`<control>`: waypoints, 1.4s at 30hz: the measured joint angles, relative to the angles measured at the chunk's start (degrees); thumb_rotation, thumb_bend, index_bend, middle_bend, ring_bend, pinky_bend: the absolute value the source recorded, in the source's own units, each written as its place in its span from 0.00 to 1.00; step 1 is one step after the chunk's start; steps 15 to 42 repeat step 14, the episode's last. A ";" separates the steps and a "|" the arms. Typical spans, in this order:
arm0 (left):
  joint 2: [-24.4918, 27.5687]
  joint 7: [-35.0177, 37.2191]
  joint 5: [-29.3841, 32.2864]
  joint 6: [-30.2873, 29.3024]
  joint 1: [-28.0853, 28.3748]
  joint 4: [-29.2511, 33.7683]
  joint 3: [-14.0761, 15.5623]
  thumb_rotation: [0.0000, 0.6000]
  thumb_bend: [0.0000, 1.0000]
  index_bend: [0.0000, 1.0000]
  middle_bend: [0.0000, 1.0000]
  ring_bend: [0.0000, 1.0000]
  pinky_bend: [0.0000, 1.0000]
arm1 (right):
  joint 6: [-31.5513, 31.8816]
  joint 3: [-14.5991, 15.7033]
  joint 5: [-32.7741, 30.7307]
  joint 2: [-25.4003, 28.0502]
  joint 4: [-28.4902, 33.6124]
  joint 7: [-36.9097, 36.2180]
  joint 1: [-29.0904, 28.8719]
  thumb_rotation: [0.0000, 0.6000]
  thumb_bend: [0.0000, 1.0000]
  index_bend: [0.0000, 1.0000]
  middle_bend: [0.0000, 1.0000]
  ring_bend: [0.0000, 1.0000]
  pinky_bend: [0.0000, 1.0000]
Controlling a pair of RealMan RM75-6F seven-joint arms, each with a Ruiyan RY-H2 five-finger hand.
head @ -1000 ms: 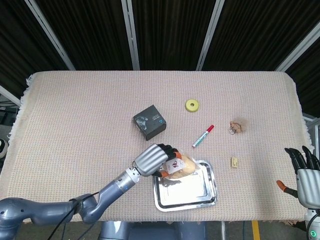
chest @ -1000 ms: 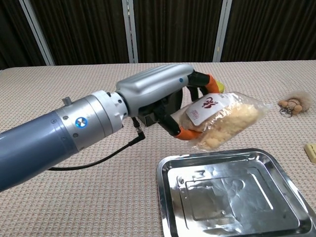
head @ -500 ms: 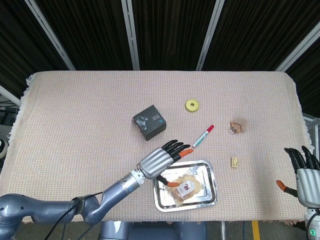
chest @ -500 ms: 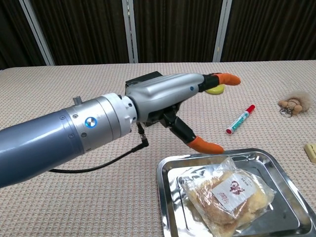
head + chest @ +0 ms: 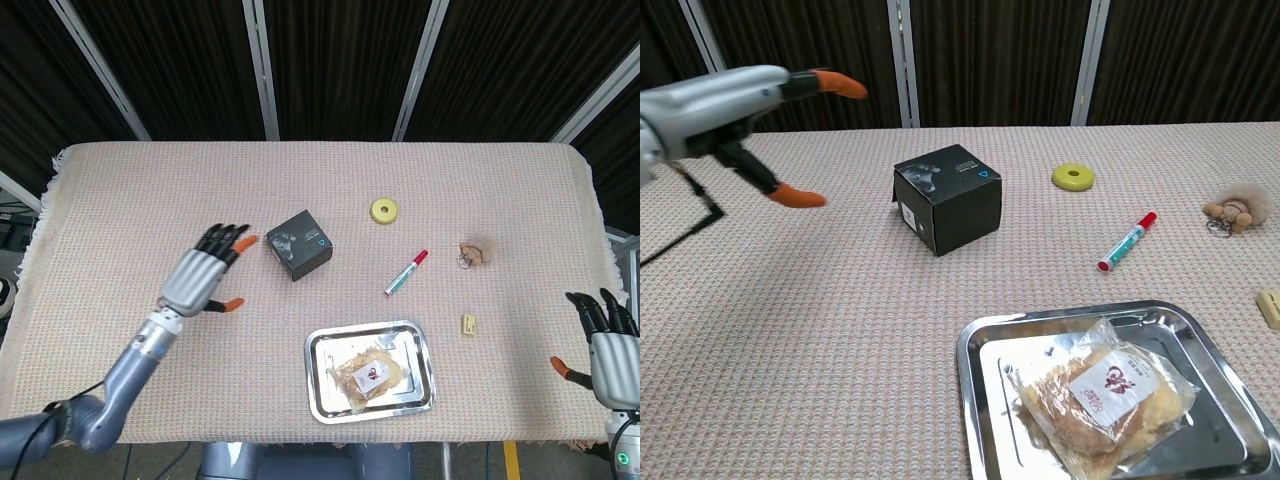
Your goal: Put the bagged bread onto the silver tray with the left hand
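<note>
**Bread in the tray, both hands empty**

The table [image 5: 130, 210] fills the view, draped in a beige woven cloth, and over its left side hangs the left hand [image 5: 197, 279], fingers spread, holding nothing, well apart from the tray. In the chest view that same hand [image 5: 735, 100] sits high at the left edge, orange fingertips [image 5: 833, 85] pointing toward the middle, thumb angled down.

At the far right edge, the right hand [image 5: 608, 348] is over the table corner, fingers extended and apart, nothing in it.

Now the silver tray [image 5: 318, 380], near the front edge, slightly right of centre. The bagged bread [image 5: 367, 373] lies flat inside it, clear of either hand, label facing up. From the chest camera the bag [image 5: 1105, 394] sits near the middle of the tray [image 5: 976, 378].

Behind the tray stands a black box [image 5: 299, 243], just right of the left hand's fingertips. Further right lies a red-capped marker [image 5: 406, 272], then a yellow disc [image 5: 384, 210] toward the back. A small furry keychain [image 5: 476, 253] rests to the right, and a tiny pale eraser-like block [image 5: 467, 322] lies nearest the right hand.
</note>
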State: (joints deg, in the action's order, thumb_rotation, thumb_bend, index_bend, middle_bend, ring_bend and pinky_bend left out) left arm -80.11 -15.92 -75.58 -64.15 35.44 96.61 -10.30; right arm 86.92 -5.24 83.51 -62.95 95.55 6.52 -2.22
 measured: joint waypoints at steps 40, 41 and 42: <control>12.41 7.80 -7.92 -19.71 -18.53 4.54 11.32 0.94 0.16 0.15 0.00 0.00 0.00 | -2.09 -0.70 0.07 -0.91 -1.07 -0.24 -2.02 1.00 0.01 0.13 0.16 0.03 0.16; 12.41 7.80 -7.92 -19.71 -18.53 4.54 11.32 0.94 0.16 0.15 0.00 0.00 0.00 | -2.09 -0.70 0.07 -0.91 -1.07 -0.24 -2.02 1.00 0.01 0.13 0.16 0.03 0.16; 12.41 7.80 -7.92 -19.71 -18.53 4.54 11.32 0.94 0.16 0.15 0.00 0.00 0.00 | -2.09 -0.70 0.07 -0.91 -1.07 -0.24 -2.02 1.00 0.01 0.13 0.16 0.03 0.16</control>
